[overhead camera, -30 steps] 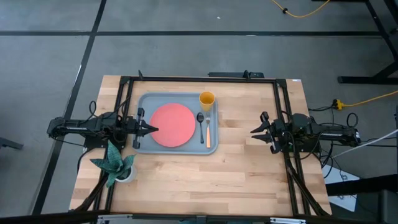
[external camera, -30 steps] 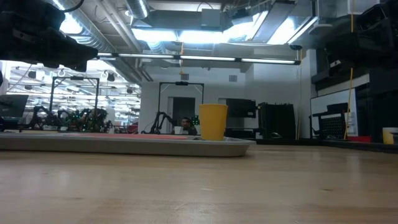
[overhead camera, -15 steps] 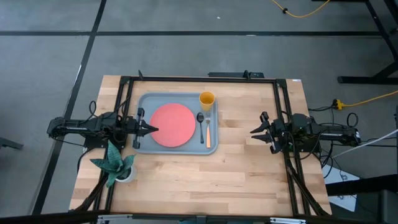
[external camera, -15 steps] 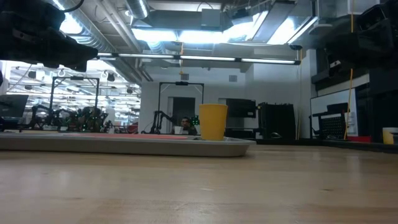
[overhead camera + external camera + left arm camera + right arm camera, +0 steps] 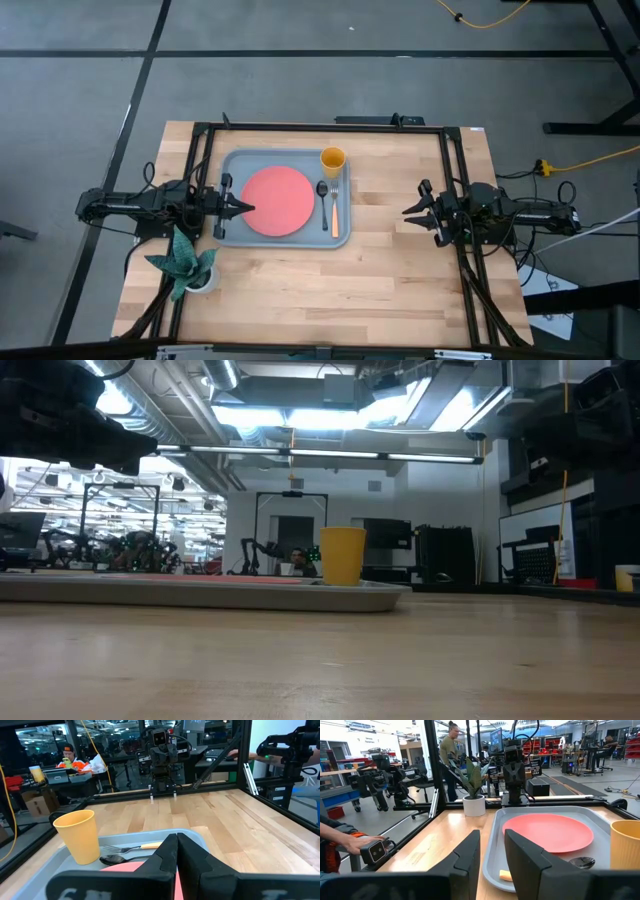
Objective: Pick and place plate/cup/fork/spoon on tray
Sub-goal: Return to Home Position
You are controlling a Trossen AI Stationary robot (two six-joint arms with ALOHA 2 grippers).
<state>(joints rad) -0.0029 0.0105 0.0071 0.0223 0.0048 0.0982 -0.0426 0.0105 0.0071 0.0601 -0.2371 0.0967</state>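
The grey-blue tray [image 5: 232, 232] lies on the table's far left part. On it rest the coral plate [image 5: 277, 200], the yellow cup [image 5: 332, 158] upright at its far right corner, the dark spoon [image 5: 322, 198] and the orange-handled fork [image 5: 334, 212], side by side right of the plate. My left gripper [image 5: 247, 208] is shut and hangs over the plate's left edge, touching nothing; its wrist view shows the cup [image 5: 77, 836], fork [image 5: 137, 847] and spoon [image 5: 117, 860]. My right gripper [image 5: 410, 212] is open and empty above bare wood right of the tray, facing the plate [image 5: 547, 832].
A potted plant [image 5: 185, 265] stands at the near left, just in front of the left arm. A black metal frame [image 5: 455, 180] runs along the table's sides. Bare wood [image 5: 380, 215] lies between the tray and my right gripper. A person's hand [image 5: 357, 842] shows beyond the table.
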